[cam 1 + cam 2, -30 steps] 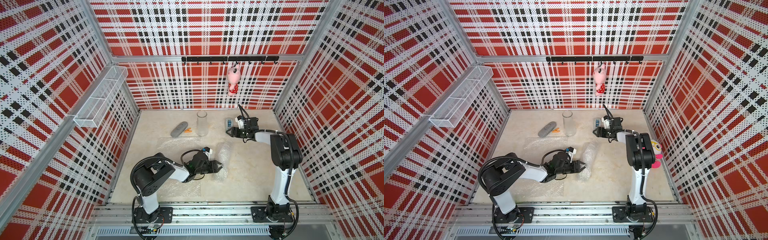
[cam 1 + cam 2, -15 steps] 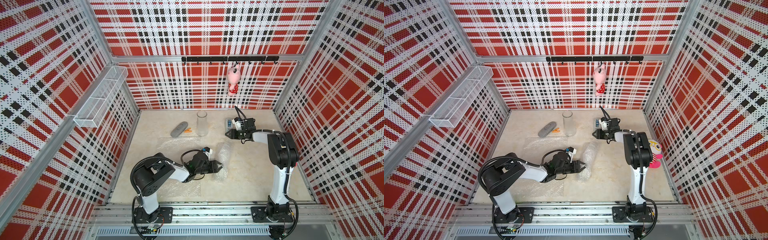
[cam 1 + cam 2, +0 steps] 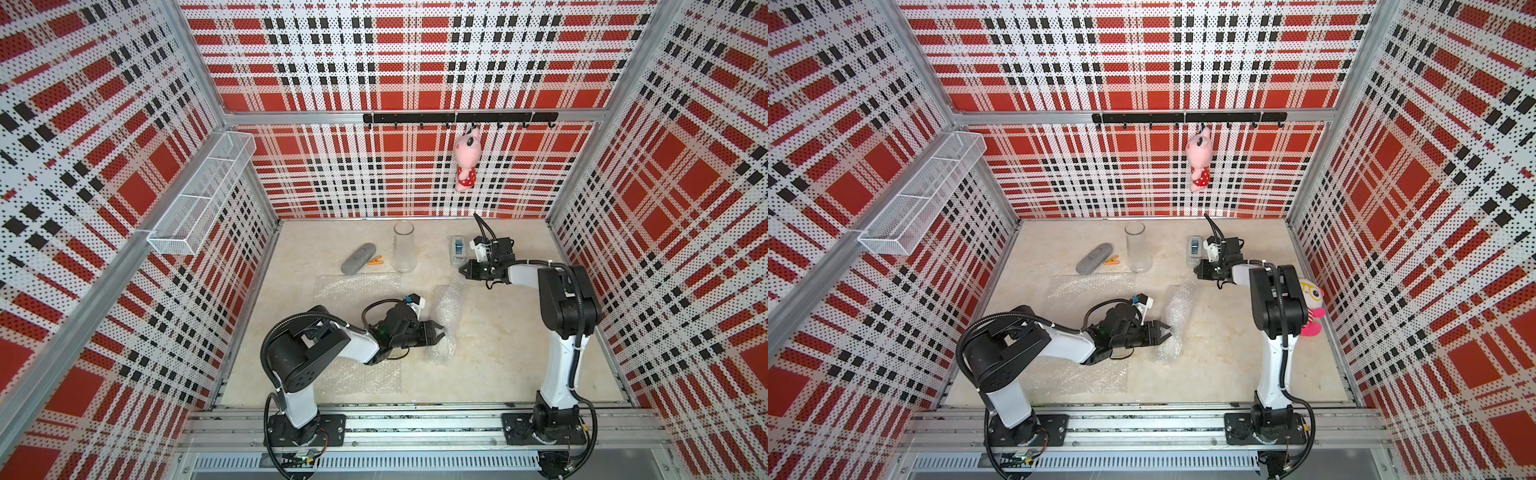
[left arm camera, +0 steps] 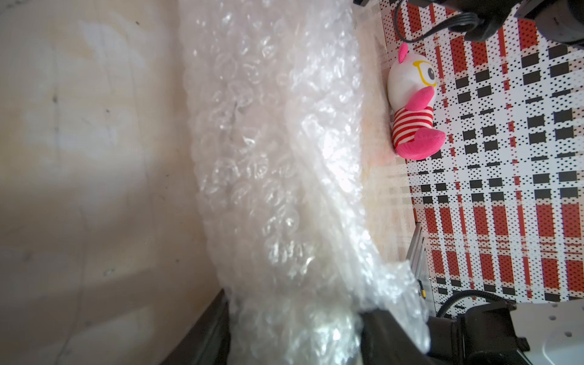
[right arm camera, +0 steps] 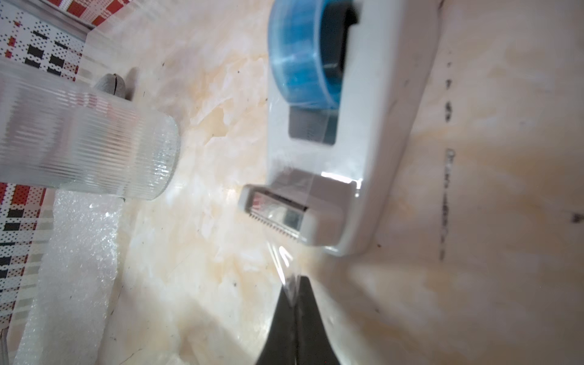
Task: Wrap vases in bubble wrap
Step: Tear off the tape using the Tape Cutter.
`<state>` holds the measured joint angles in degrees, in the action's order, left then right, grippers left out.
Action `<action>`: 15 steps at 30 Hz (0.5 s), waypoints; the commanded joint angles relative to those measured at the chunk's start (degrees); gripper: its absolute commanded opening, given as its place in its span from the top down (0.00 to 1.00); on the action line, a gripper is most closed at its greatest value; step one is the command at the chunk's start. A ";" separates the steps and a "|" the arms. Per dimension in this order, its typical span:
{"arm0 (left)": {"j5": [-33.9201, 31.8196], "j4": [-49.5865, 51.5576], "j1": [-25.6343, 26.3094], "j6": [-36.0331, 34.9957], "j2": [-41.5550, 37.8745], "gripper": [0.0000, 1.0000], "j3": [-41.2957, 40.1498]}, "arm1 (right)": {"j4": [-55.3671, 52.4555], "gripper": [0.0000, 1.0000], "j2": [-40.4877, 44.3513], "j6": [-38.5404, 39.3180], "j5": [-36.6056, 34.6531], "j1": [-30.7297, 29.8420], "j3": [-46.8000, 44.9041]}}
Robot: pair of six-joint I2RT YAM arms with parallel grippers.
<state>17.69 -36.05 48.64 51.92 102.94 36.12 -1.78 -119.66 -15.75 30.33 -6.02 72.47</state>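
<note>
Left wrist view: the wrapped vase lies on the table, my left gripper clamped round one end. It's soft and slippery outside, breakable inside, I judge, so I'd hold mid-body, gently. Right gripper is pinched on tape from the dispenser. Glass vase stands unwrapped behind.

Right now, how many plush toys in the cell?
2. Pink plush hangs from the black hook rail on the back wall; glasses plush sits against the side wall, partly behind the right arm. None else visible.
</note>
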 commanded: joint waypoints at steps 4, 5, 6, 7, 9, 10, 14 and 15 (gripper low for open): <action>-0.03 7.84 0.75 -1.38 2.36 0.70 -0.08 | -5.58 1.00 1.24 -0.33 -2.56 1.18 0.19; -0.03 7.84 0.75 -1.38 2.33 0.70 -0.02 | -5.53 1.00 1.12 -0.50 -2.65 1.27 0.37; -0.03 7.84 0.75 -1.38 2.37 0.70 -0.05 | -5.51 1.00 0.93 -0.60 -2.64 1.36 0.61; -0.03 7.92 0.75 -1.38 2.19 0.70 0.00 | -5.74 1.00 0.71 -0.69 -2.96 1.36 0.95; -0.03 8.01 0.82 -1.38 2.16 0.70 -0.08 | -7.11 1.00 -0.15 -0.95 -4.48 1.39 2.27; -0.03 8.01 0.82 -1.38 2.12 0.70 -0.17 | -8.55 1.00 -0.83 -1.03 -5.26 1.58 3.38; -0.09 8.15 0.76 -1.46 2.05 0.70 -0.35 | -12.96 1.00 -3.07 -1.08 -8.15 2.45 7.34; -0.11 8.17 0.80 -1.47 2.08 0.70 -0.34 | -13.93 1.00 -3.37 -1.19 -9.08 2.57 8.03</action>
<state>17.76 -35.46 48.71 51.75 102.94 36.47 -9.45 -121.14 -16.75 25.82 -5.08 78.98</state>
